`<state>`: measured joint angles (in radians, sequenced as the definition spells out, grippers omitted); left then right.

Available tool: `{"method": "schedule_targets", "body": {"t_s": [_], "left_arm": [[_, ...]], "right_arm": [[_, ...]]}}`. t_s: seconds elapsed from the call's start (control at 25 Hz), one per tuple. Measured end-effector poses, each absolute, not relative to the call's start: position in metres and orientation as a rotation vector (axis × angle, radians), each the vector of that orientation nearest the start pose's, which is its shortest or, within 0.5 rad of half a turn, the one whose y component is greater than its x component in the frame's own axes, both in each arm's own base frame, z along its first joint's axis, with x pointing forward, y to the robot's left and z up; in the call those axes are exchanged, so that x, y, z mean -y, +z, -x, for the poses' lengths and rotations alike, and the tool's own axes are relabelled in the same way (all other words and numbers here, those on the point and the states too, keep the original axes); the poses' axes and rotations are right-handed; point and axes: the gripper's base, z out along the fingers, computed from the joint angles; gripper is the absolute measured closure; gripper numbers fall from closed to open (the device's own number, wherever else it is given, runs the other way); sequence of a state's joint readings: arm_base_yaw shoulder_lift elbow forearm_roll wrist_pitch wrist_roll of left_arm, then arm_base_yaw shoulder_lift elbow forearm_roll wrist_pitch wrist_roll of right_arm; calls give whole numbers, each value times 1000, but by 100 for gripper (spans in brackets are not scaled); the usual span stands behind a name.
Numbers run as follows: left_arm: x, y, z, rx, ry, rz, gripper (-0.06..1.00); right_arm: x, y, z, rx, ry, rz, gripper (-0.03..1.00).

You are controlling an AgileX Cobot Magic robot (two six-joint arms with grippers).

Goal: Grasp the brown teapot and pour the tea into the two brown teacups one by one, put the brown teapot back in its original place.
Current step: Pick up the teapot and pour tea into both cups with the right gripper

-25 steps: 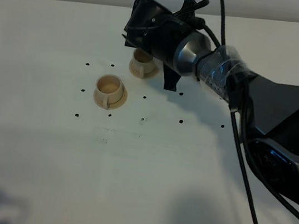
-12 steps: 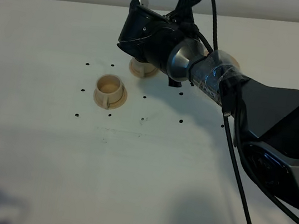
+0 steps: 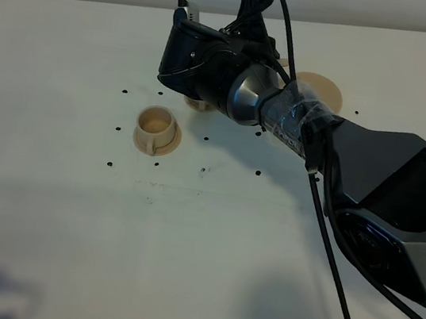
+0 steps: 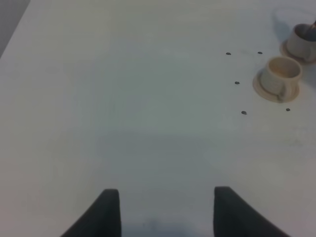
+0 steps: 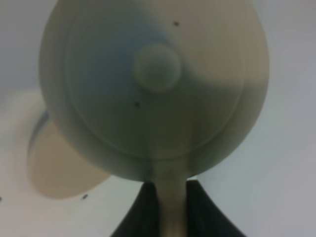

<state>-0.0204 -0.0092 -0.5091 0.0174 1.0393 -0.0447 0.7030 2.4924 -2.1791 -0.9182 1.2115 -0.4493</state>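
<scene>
Beige-tan brown teapot [image 5: 158,89], handle [image 5: 170,212] clamped between right fingers [image 5: 142,216], left fingers [image 4: 106,215] apart above white table [image 4: 148,98]

White desk [image 3: 53,208], scattered black dots [image 3: 258,173], near cup saucer [image 3: 168,147] at ten o'clock of centre, far cup saucer [image 4: 290,53] at its one o'clock, wide tan disc [image 3: 324,86] at two.
</scene>
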Motion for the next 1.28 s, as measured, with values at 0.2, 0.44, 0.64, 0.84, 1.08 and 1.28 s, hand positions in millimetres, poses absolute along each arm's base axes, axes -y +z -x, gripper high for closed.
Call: {"method": "schedule_targets", "body": {"t_s": [0.2, 0.44, 0.64, 0.84, 1.08, 1.28], "left_arm": [[-2, 281, 7, -2004, -21, 25, 48], [-2, 281, 7, -2004, -21, 25, 48], [-2, 281, 7, -2004, -21, 25, 48], [-2, 281, 7, -2004, -21, 25, 48], [-2, 281, 7, -2004, -21, 25, 48], [-2, 281, 7, -2004, -21, 25, 48]], "right_arm": [[-282, 172, -439, -1965, -1243, 1776, 85], [-282, 173, -440, -1906, -1274, 1842, 85], [-283, 173, -441, -1859, -1283, 1893, 85], [-282, 176, -443, -1807, -1340, 1921, 85], [-277, 177, -447, -1803, -1358, 1919, 85], [-277, 177, -448, -1776, -1364, 1947, 85]]}}
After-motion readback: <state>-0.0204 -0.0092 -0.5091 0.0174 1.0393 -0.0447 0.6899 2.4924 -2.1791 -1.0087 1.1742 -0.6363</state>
